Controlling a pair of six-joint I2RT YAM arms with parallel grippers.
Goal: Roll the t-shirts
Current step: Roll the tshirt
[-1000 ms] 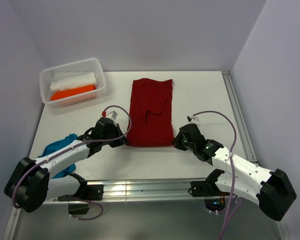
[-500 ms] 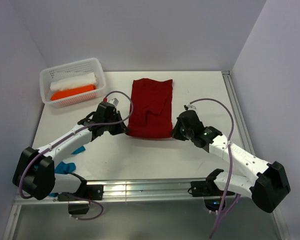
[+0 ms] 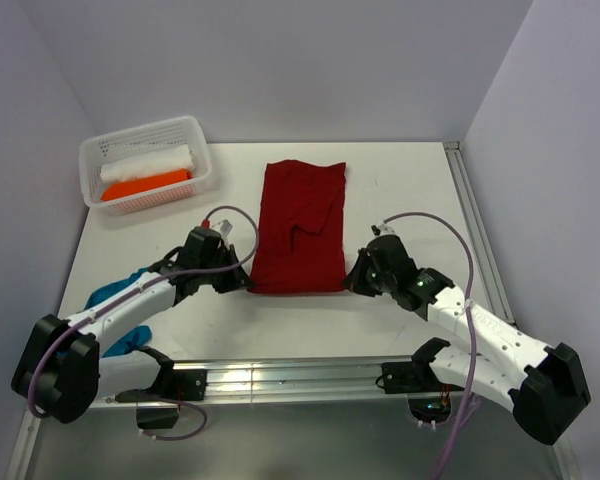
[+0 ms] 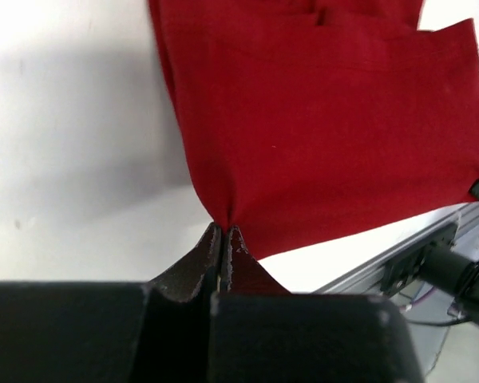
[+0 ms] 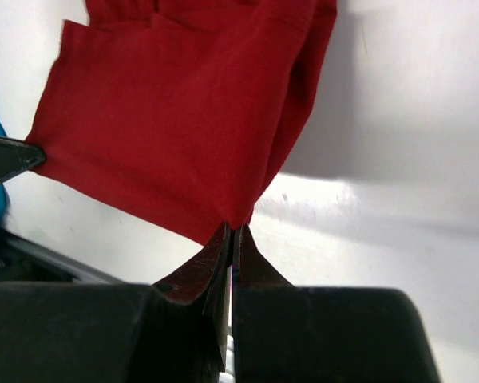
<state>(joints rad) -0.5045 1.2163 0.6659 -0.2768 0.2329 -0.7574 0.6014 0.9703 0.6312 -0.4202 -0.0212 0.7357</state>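
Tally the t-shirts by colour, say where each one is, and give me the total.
dark red t-shirt, laid flat: 1
teal-blue t-shirt, heaped: 1
orange t-shirt, rolled, in the basket: 1
white t-shirt, rolled, in the basket: 1
Total: 4 t-shirts

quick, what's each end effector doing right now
Left end effector: closed, pinching the near left corner of the dark red t-shirt.
Right end effector: closed, pinching its near right corner.
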